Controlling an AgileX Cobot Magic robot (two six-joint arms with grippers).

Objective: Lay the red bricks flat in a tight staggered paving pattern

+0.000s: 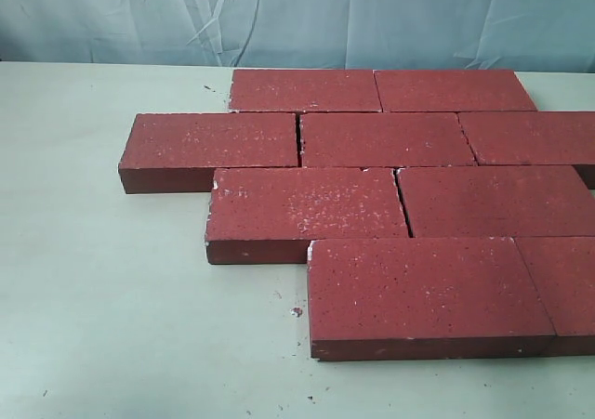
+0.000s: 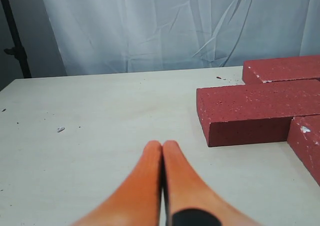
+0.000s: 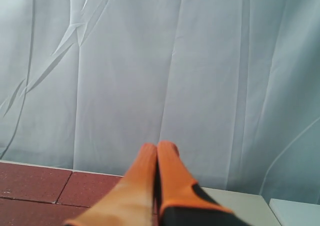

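Observation:
Several red bricks (image 1: 386, 196) lie flat on the pale table (image 1: 112, 307) in offset rows, edges touching, the right ones cut off by the frame edge in the exterior view. Neither gripper shows there. In the left wrist view my left gripper (image 2: 162, 145) is shut with nothing in it, hovering over bare table to the side of the red bricks (image 2: 250, 113). In the right wrist view my right gripper (image 3: 158, 147) is shut and empty, raised over the far row of red bricks (image 3: 35, 183) and pointing at the curtain.
A pale wrinkled curtain (image 1: 297, 15) hangs behind the table. Small crumbs (image 1: 297, 312) and specks lie on the table near the bricks. A dark stand (image 2: 15, 40) rises at the table's edge in the left wrist view.

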